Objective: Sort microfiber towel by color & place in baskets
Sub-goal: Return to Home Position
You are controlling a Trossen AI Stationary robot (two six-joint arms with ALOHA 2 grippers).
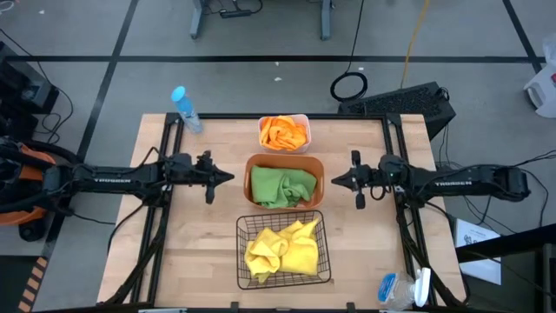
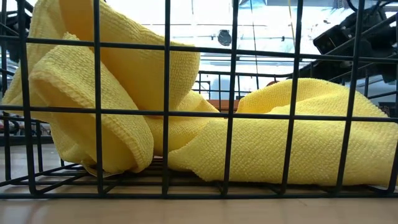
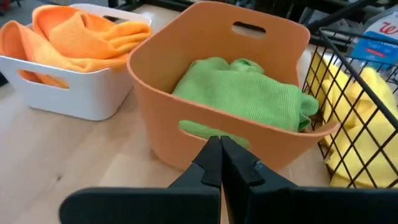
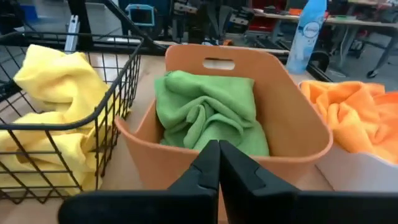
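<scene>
Orange towels (image 1: 283, 132) lie in the white bin (image 1: 304, 119) at the far side. Green towels (image 1: 283, 186) fill the orange-brown tub (image 1: 250, 165) in the middle. Yellow towels (image 1: 281, 249) sit crumpled in the black wire basket (image 1: 242, 228) nearest me, filling the low view (image 2: 205, 130). My left gripper (image 1: 228, 176) hovers just left of the tub, shut and empty. My right gripper (image 1: 335, 181) hovers just right of the tub, shut and empty too. Each wrist view shows its shut fingers, left (image 3: 219, 163) and right (image 4: 218, 163), pointing at the tub.
A blue-capped clear bottle (image 1: 185, 109) stands at the table's far left corner. A blue and white spray bottle (image 1: 401, 289) lies at the near right corner. Bare wood (image 1: 195, 243) stretches left and right of the row of containers.
</scene>
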